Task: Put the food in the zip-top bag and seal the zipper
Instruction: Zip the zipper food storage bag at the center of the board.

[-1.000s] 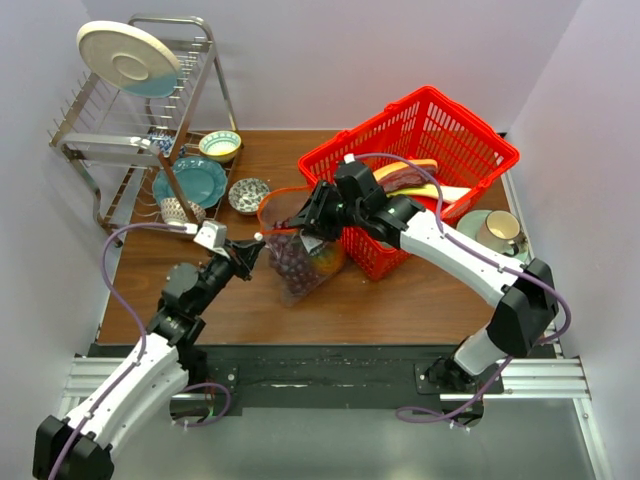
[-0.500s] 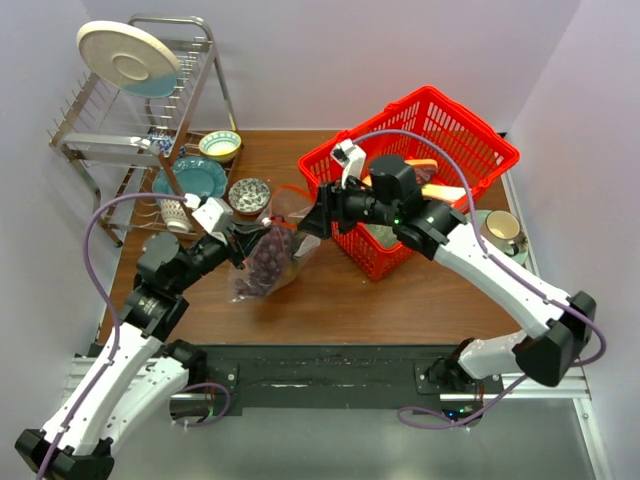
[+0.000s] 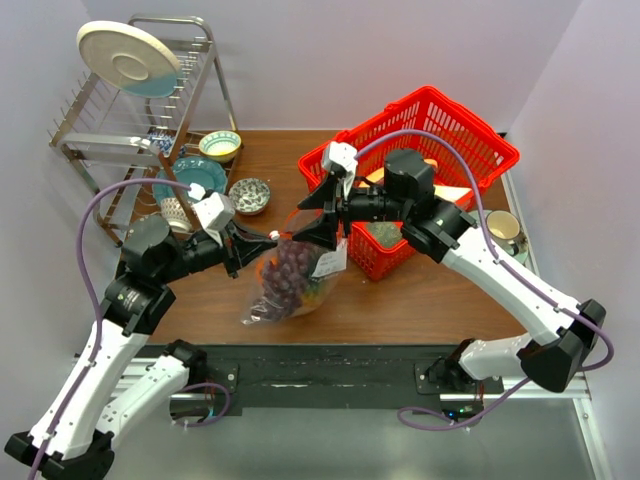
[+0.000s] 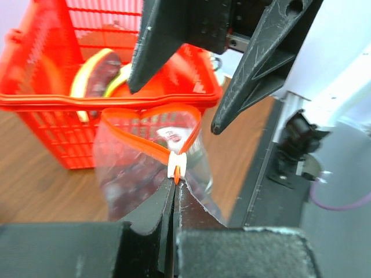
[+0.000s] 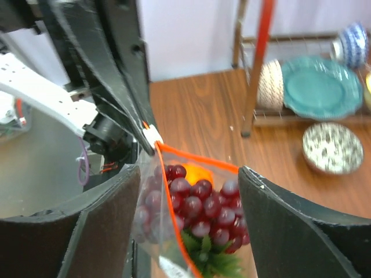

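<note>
The clear zip-top bag (image 3: 292, 283) hangs over the table with the food inside: a purple grape bunch (image 5: 200, 204) and an orange pineapple (image 5: 199, 174) with a green crown. My left gripper (image 4: 175, 184) (image 3: 246, 241) is shut on the bag's corner, just below the white slider (image 4: 175, 165). The red-orange zipper (image 4: 134, 134) gapes in a loop. My right gripper (image 5: 190, 171) (image 3: 302, 222) is open, its fingers (image 5: 110, 231) flanking the bag's mouth, the right one at the zipper's edge.
A red mesh basket (image 3: 455, 125) with other toy food stands right behind the right gripper. A cup on a saucer (image 3: 500, 232) sits at the right edge. A dish rack (image 3: 130, 110), teal plate (image 3: 190, 180) and small bowls (image 3: 248, 195) fill the back left.
The right gripper's jaws have spread wide around the bag's mouth. The left arm has swung up, still gripping the corner, and the bag has risen with it.
</note>
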`<state>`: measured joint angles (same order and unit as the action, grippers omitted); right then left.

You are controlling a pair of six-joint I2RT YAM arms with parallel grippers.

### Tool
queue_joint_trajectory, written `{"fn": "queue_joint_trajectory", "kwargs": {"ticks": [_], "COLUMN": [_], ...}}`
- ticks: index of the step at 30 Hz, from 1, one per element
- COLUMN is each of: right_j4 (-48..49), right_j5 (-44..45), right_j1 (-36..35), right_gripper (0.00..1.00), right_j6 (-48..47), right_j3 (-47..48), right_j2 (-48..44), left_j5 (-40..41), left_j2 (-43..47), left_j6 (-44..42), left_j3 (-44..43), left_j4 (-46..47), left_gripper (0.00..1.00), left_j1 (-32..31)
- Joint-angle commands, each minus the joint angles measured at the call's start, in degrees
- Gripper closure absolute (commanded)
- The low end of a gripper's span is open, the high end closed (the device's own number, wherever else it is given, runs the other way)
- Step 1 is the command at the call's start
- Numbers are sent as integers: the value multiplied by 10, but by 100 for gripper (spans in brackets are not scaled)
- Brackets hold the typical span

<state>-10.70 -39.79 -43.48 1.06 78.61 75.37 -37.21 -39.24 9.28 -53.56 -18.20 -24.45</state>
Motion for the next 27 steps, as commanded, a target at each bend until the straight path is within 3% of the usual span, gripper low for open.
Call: {"fn": "queue_joint_trajectory", "kwargs": {"ticks": [1,5,13,22,25,27], "right_j4": [90,105,104,94,90,88], "right_j5": [-73,-97,-115,-126,-131,-134], "right_j1": [-5,-17,-27,-34,-35,-36], "right_gripper": [30,30,44,47,54,69], "right_j6": [-29,-33,-35,-33,-33,-33], "right_j3": [-16,-23,-20,1,4,5], "right_j2": [-8,-7,4,26,30,31], "left_j5": [-61,-72,-75,-103,-107,-107], "left_j2": [-8,-17,-25,-20,-21,-23], "left_j6": [43,67,73,72,72,71], "left_j3": [-48,-55,-62,-59,-65,-67], "left_j4": [29,28,26,50,49,47], "left_gripper": [100,100,100,100,100,100], "left_j1": [-1,-1,-1,-1,-1,-1]}}
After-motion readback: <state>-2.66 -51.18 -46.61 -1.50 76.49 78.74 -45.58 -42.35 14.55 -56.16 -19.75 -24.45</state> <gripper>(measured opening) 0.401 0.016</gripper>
